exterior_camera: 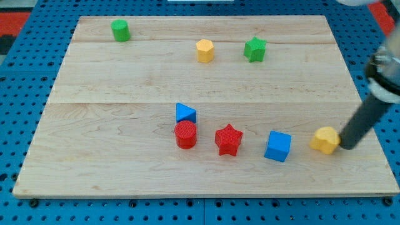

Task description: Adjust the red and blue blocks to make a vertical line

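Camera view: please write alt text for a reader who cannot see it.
My tip touches the right side of a yellow block at the wooden board's lower right. Leftward sit a blue cube, red star, and red cylinder under a blue triangle. Near the top: green cylinder, yellow hexagon, green star.

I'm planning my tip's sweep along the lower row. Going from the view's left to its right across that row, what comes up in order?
Red cylinder → red star → blue cube → yellow block → my tip, right beside the yellow block. The blue triangular block sits directly above the red cylinder, so it's left out.
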### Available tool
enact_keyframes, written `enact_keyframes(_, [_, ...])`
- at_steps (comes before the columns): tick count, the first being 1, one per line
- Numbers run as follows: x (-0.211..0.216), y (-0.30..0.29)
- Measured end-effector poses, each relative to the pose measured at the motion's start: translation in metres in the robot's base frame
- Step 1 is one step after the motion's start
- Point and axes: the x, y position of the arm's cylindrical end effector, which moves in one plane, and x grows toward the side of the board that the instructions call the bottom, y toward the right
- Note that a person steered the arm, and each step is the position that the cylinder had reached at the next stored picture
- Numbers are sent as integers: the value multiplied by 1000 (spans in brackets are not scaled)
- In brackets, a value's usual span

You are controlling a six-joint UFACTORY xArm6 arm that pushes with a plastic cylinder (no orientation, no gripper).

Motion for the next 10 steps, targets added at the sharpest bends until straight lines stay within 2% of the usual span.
enact_keyframes(1, [-3, -1])
enact_keyframes(2, [-46, -9])
enact_keyframes(3, [-104, -65])
enact_keyframes(4, [-132, -148])
enact_keyframes(5, [-104, -209])
enact_keyframes(7, [-78, -353])
enact_keyframes(8, [-17, -342])
enact_keyframes(10, [23, -198])
